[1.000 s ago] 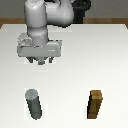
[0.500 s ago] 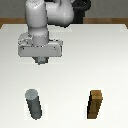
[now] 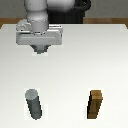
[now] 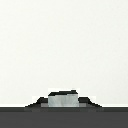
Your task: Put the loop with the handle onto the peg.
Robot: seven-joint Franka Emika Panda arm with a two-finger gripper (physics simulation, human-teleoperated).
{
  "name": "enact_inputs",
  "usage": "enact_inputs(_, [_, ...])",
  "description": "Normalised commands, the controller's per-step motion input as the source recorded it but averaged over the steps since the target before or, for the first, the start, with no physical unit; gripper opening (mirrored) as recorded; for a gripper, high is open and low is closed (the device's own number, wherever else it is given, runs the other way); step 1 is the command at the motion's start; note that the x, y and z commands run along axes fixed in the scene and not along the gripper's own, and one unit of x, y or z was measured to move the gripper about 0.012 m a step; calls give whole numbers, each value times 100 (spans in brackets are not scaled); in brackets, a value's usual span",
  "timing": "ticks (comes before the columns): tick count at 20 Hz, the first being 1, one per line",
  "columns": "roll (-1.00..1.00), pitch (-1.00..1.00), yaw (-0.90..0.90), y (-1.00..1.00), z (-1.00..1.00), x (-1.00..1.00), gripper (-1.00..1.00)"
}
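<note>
The peg (image 3: 33, 104) is a dark grey upright cylinder standing at the front of the exterior view's left. My gripper (image 3: 40, 49) hangs above the table well behind the peg, a little toward the exterior view's right of it. In the wrist view a small grey metal piece (image 4: 63, 100) sits between the dark fingertips (image 4: 42, 101); it looks like the handle of the loop. The jaws are shut on it. The ring part of the loop is hidden under the hand in both views.
A brown square wooden block (image 3: 96, 105) stands at the front of the exterior view's right, level with the peg. The white table (image 3: 100, 60) reaches to a dark back edge behind the arm.
The gripper has risen higher above the table, still shut on the grey piece. The peg and the brown block have not moved.
</note>
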Motion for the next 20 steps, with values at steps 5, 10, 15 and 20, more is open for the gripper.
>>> enact_inputs(5, [0,0,0,0,100,0,-100])
enact_inputs(10, [0,0,-3,0,40,0,-100])
enact_inputs(15, [0,0,-75,0,0,0,-100])
enact_inputs(20, [0,0,-78,0,0,0,-100])
